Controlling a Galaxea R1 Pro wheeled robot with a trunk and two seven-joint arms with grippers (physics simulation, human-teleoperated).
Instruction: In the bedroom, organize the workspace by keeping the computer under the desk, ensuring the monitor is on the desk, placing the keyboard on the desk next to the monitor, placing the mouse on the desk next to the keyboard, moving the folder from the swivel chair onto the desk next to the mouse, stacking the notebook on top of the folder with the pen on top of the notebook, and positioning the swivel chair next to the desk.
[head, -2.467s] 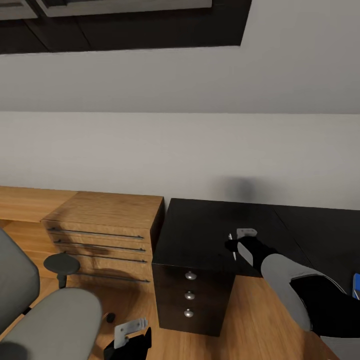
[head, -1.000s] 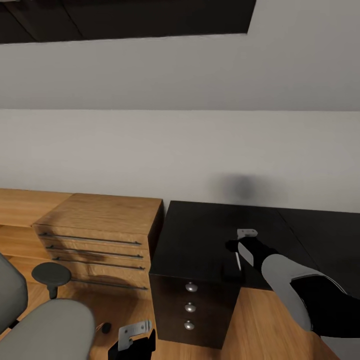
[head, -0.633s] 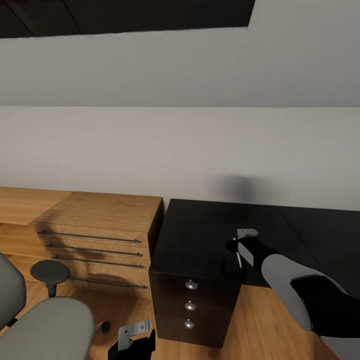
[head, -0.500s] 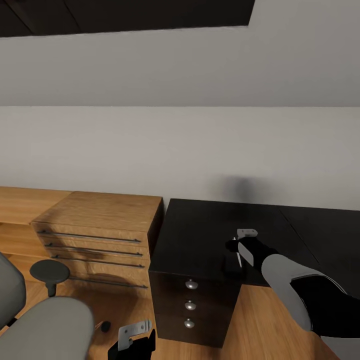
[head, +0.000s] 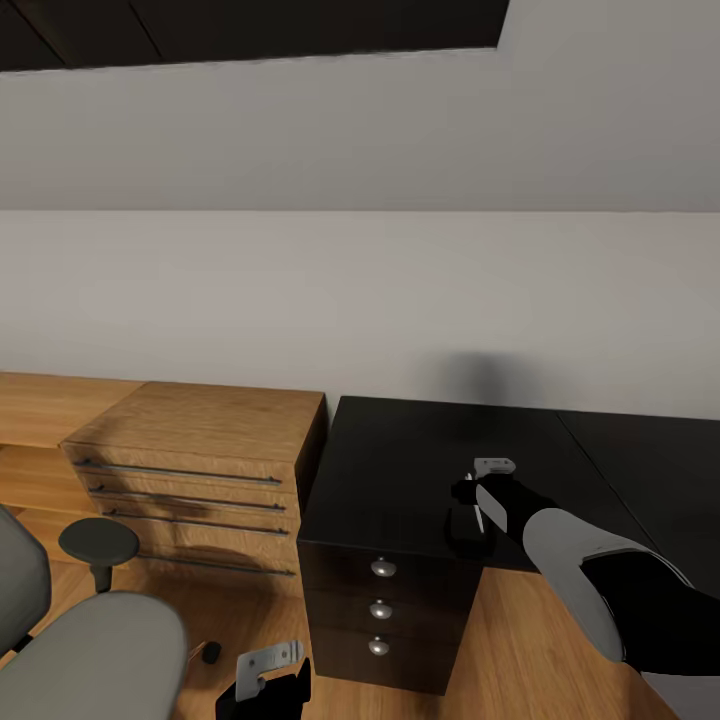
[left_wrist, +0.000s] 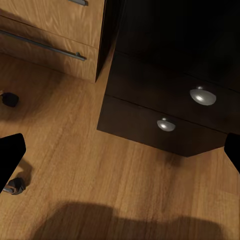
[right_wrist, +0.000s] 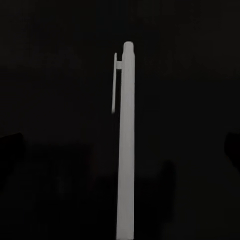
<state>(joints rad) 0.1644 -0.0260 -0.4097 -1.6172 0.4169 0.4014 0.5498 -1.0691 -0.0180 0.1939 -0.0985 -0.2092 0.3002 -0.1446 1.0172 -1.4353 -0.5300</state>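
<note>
Right gripper (head: 478, 505) is open above the pen (right_wrist: 125, 145) near the desk's (head: 400, 450) front edge; left gripper (head: 262, 678) open, empty. Stacking's not done.

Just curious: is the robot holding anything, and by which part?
The right gripper holds nothing; the pen lies on the desk below it, its clip end pointing away. The left gripper looks open and empty.

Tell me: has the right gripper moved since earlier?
Hardly. Against the desk's front edge, the right gripper above the pen sits about where it did.
</note>
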